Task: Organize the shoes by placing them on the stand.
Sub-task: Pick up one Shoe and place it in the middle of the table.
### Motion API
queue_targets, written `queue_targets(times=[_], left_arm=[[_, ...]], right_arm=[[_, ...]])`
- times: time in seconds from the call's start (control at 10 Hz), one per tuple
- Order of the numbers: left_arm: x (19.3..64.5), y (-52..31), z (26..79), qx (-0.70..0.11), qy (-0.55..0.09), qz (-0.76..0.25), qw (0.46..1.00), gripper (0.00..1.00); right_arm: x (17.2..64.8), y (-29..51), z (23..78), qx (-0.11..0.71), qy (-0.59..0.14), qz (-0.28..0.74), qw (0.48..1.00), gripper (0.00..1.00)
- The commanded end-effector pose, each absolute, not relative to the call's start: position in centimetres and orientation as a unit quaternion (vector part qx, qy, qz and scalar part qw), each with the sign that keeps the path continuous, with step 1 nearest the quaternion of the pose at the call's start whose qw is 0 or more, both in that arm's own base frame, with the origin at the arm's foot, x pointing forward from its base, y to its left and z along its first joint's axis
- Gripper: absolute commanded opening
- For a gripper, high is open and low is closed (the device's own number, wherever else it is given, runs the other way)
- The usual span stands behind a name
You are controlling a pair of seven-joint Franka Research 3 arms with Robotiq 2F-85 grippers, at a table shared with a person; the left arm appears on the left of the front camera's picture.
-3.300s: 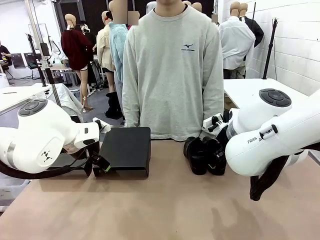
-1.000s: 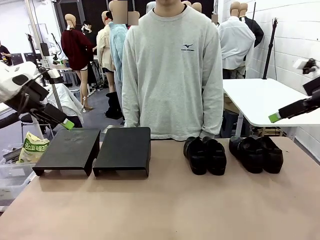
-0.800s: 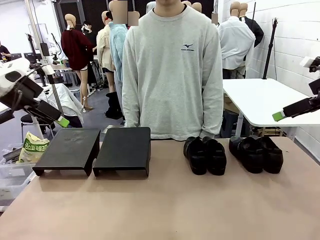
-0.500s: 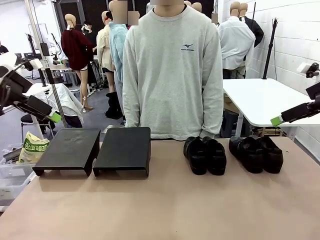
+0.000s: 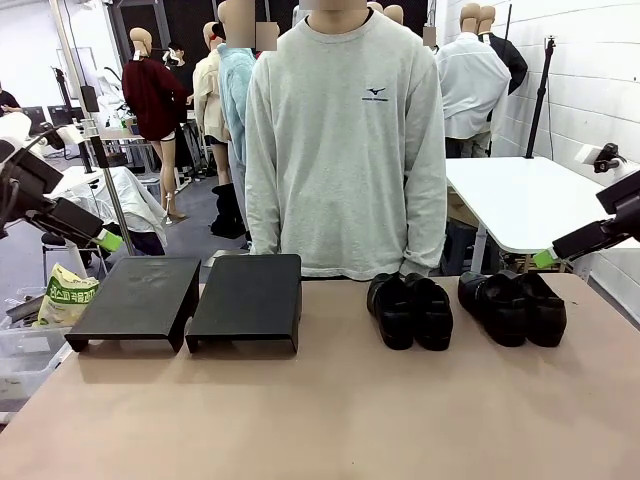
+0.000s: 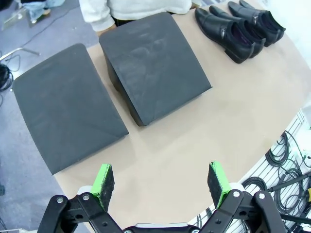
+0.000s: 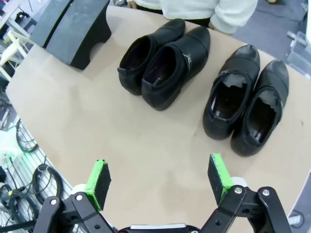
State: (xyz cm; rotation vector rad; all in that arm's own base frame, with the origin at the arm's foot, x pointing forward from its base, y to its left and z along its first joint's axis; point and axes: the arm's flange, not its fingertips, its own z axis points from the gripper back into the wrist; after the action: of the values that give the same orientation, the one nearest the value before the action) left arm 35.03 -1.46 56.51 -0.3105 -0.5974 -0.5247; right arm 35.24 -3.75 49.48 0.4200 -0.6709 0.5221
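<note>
Hovering above the table (image 5: 330, 420), left pincer (image 6: 160, 177) and right pincer (image 7: 159, 180) wide open, empty — 4 shoes (image 5: 420, 310) beside the stand (image 5: 245, 290)

Person (image 5: 345, 150) in grey sweatshirt behind tan table (image 5: 330, 420); printed bag (image 5: 68, 293) beside it.

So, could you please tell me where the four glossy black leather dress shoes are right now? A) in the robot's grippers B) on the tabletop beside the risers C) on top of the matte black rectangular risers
B: the glossy black leather dress shoes stand in two pairs on the tan tabletop, beside the matte black rectangular risers, not on them.
</note>
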Motion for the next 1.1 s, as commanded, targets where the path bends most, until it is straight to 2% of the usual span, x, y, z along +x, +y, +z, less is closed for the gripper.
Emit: queue_targets(times=[0.0, 1.0], left_arm=[[35.04, -1.50, 56.77, -0.149, -0.291, -0.258, 0.909, 1.00], [35.04, -1.50, 56.77, -0.149, -0.291, -0.258, 0.909, 1.00]], right_arm=[[35.22, -3.88, 49.51, 0.205, -0.325, 0.251, 0.889, 1.00], [35.22, -3.88, 49.51, 0.205, -0.325, 0.251, 0.889, 1.00]])
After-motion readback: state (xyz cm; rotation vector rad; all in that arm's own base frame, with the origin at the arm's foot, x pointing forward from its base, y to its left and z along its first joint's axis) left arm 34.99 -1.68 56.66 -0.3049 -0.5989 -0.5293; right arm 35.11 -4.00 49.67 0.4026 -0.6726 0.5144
